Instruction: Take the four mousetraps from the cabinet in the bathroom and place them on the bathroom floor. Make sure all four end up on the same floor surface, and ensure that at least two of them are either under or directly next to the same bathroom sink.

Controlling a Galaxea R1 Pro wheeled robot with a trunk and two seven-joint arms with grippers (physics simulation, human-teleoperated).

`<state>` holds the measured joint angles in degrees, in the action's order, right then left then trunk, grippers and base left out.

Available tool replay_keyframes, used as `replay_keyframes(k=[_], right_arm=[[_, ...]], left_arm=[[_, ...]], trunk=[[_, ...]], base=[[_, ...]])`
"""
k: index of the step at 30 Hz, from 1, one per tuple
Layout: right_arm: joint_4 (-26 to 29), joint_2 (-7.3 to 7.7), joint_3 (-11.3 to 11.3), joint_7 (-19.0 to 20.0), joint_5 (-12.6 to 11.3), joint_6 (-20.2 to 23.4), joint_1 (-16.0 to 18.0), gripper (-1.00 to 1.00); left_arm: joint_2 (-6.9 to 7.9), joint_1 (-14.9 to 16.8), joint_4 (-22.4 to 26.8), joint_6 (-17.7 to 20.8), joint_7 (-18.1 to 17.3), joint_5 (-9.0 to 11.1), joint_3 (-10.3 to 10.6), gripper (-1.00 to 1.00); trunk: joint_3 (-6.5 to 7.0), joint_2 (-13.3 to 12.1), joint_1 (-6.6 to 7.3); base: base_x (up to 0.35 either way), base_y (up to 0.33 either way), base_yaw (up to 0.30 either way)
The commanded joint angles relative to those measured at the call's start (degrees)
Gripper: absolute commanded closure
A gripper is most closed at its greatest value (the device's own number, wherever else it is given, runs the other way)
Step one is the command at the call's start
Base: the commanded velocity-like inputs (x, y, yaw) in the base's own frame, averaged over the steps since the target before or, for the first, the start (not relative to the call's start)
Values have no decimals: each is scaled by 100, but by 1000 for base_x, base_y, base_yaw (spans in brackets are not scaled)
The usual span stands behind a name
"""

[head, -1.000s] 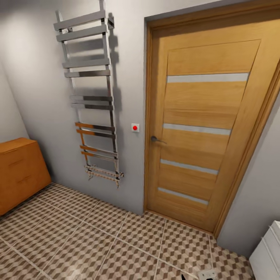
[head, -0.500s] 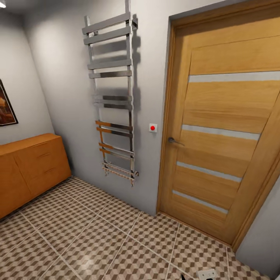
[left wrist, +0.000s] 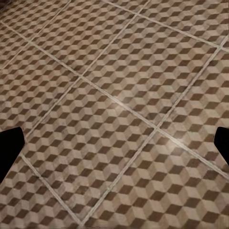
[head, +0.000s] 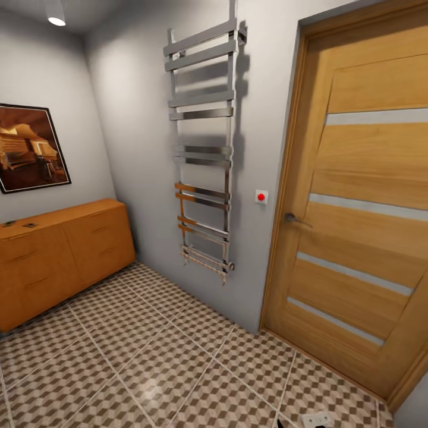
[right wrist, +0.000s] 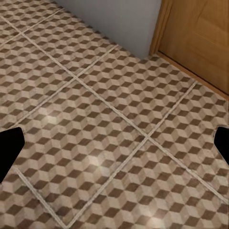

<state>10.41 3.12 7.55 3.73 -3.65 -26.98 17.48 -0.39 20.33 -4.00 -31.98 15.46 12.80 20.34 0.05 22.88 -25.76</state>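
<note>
Our view has swung left past the wooden door, bringing the orange cabinet with small dark mousetraps atop into sight above the bathroom floor, both grippers spread wide and empty.

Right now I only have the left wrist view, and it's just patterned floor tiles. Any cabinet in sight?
Observer: Yes. In the head view an orange wooden cabinet stands against the left wall.
Operator: Anything on top of it?
Observer: Two small dark items near its left end, too small to identify.
Operator: What's straight ahead?
Observer: A chrome towel rail on the wall, with a closed wooden door to its right.
</note>
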Motion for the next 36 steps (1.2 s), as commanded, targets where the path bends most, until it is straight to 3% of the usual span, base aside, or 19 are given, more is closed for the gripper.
replay_keyframes(k=[1, 36], right_arm=[[-3, 4, 25, 22, -39, -18, 1, -100], [-3, 4, 25, 22, -39, -18, 1, -100]], left_arm=[[-5, 7, -22, -27, 10, 38, 49, -100], [-5, 9, -22, -27, 10, 38, 49, -100]], trunk=[[-2, 4, -2], [-2, 4, -2]], base=[[0, 0, 285], [0, 0, 285]])
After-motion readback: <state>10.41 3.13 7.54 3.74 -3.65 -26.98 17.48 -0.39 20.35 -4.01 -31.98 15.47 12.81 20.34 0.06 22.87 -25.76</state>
